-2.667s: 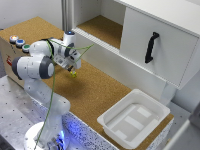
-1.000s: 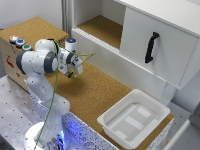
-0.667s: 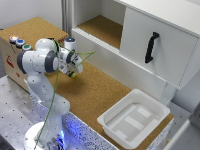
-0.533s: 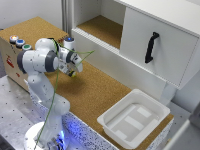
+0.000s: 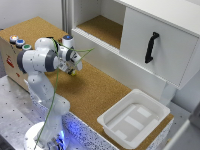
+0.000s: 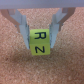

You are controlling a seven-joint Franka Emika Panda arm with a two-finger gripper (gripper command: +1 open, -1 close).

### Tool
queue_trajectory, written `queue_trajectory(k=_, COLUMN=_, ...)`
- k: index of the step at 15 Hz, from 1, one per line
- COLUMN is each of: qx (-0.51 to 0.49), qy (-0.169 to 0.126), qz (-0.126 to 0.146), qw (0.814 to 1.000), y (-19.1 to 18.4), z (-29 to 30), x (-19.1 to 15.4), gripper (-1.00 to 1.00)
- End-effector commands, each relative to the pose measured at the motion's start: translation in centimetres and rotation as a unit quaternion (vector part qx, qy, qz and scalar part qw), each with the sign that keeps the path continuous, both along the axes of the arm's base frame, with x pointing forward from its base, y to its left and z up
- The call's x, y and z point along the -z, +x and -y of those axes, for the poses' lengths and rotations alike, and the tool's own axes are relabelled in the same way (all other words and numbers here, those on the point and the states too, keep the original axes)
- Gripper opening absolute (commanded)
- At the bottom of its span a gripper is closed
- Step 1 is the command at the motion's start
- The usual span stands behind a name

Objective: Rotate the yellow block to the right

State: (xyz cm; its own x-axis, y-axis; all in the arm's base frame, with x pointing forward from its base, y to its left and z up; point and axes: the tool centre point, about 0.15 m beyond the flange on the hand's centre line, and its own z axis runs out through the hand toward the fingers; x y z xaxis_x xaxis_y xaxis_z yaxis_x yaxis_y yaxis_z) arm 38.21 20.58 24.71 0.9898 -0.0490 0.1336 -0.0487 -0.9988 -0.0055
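Seen from the wrist camera, the gripper [image 6: 41, 44] is pinched on the yellow block [image 6: 40, 43], one finger [image 6: 21, 29] pressed against each side of it, the letters R and Z showing on the face toward the wrist camera. In the exterior view the block [image 5: 73, 72] is only a small yellow speck at the tip of the arm, low over the cork tabletop [image 5: 95, 92], toward the exterior view's left and well apart from the white tray [image 5: 131, 116] at the near right. The open cabinet [image 5: 145, 40] with its black handle [image 5: 151, 47] stands on the far side, also clear of the work. Whether the block rests on the cork or is held just above it, I cannot tell from either view.

My judgement is that the grasp is made and the turn itself is the step in hand. To do it well I would keep the squeeze steady and rotate the wrist about a vertical axis through the block's centre, so it spins to the right in place and does not sweep across the surface. If the block is touching the rough cork, a slight lift first would spare it from dragging and twisting between the fingers. I would turn slowly, watching the letters for slip, and release only once the block sits flat.
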Motion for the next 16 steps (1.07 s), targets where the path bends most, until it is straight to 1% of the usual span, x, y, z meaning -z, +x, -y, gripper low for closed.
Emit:
queue_trajectory(k=1, qx=0.088, qy=-0.005, qz=-0.048, qw=0.995, y=-0.1, z=2.8, x=-2.0, gripper=-1.00)
queue_trajectory(k=3, qx=0.163, qy=0.005, qz=-0.057, qw=0.985, y=-0.6, z=4.0, x=-2.2, gripper=-1.00)
queue_trajectory(k=4, qx=0.194, qy=0.012, qz=-0.057, qw=0.979, y=-0.8, z=4.1, x=-2.3, gripper=-1.00)
queue_trajectory(k=5, qx=0.233, qy=0.031, qz=-0.055, qw=0.970, y=-1.1, z=4.1, x=-2.3, gripper=-1.00)
queue_trajectory(k=6, qx=0.259, qy=0.042, qz=-0.053, qw=0.963, y=-1.1, z=4.2, x=-2.4, gripper=-1.00)
queue_trajectory(k=7, qx=0.292, qy=0.064, qz=-0.046, qw=0.953, y=-1.2, z=4.5, x=-2.2, gripper=-1.00)
queue_trajectory(k=9, qx=0.366, qy=0.103, qz=-0.045, qw=0.924, y=-1.3, z=5.3, x=-1.6, gripper=-1.00)
queue_trajectory(k=10, qx=0.395, qy=0.108, qz=-0.042, qw=0.911, y=-1.0, z=5.4, x=-1.2, gripper=-1.00)
queue_trajectory(k=12, qx=0.458, qy=0.132, qz=-0.035, qw=0.879, y=-1.0, z=5.4, x=0.2, gripper=-1.00)
queue_trajectory(k=13, qx=0.488, qy=0.142, qz=-0.030, qw=0.861, y=-1.1, z=5.3, x=1.0, gripper=-1.00)
queue_trajectory(k=14, qx=0.523, qy=0.160, qz=-0.025, qw=0.837, y=-1.5, z=5.2, x=1.8, gripper=-1.00)
queue_trajectory(k=15, qx=0.539, qy=0.161, qz=-0.028, qw=0.827, y=-1.3, z=5.0, x=2.3, gripper=-1.00)
queue_trajectory(k=16, qx=0.553, qy=0.168, qz=-0.034, qw=0.815, y=-0.8, z=4.6, x=2.9, gripper=-1.00)
